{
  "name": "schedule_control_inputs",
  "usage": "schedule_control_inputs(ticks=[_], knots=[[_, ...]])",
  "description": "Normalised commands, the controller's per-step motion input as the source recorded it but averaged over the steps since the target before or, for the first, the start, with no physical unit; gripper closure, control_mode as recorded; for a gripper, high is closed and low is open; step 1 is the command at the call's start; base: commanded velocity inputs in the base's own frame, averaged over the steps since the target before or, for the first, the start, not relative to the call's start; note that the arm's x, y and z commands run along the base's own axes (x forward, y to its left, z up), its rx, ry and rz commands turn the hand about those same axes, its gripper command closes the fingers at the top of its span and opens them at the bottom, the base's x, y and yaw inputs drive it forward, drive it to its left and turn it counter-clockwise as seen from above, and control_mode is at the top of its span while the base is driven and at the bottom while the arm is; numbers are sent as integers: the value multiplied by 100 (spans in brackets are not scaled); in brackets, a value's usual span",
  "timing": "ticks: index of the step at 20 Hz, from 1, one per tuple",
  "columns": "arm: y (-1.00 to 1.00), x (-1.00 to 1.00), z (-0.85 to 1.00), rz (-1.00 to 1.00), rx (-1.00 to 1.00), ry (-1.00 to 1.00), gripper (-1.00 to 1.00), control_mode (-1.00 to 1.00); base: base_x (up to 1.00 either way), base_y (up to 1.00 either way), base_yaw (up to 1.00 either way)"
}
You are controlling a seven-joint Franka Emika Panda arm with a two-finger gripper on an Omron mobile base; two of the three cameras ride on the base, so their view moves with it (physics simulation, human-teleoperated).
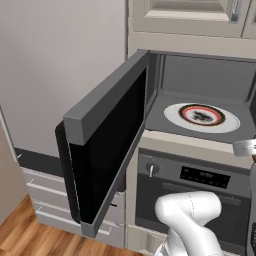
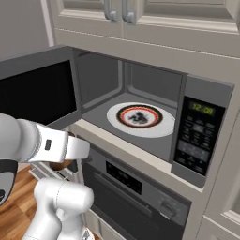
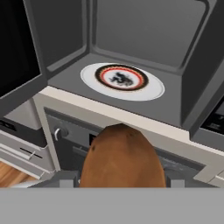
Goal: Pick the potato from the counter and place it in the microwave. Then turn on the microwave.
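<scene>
The hand (image 3: 119, 183) pinches the potato (image 3: 120, 159) at lower centre, facing the open microwave (image 3: 144, 100) for loading onto its plate (image 3: 155, 89).

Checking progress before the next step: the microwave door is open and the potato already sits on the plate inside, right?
Not quite. The microwave door is open, but the potato is in the claw, outside in front of the oven; the plate is bare, as the hand view shows.

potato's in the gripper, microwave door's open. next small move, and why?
Probably carry the potato forward and up into the microwave, toward the plate. The gripper is shut on it, still below and outside the cavity, in front of the oven; the door stands wide open.
</scene>
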Motion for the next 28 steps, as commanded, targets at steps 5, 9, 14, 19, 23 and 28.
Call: schedule_control_inputs(ticks=[5,9,14,19,23,28], knots=[[0,0,0,0,0,0,100,100,-21,-20,0],[0,0,0,0,0,0,100,100,-5,-17,0],[0,0,0,0,0,0,100,100,-8,-14,0],[0,0,0,0,0,0,100,100,0,0,0],[0,0,0,0,0,-4,100,-100,0,0,0],[0,1,0,0,0,-25,100,-100,0,0,0]])
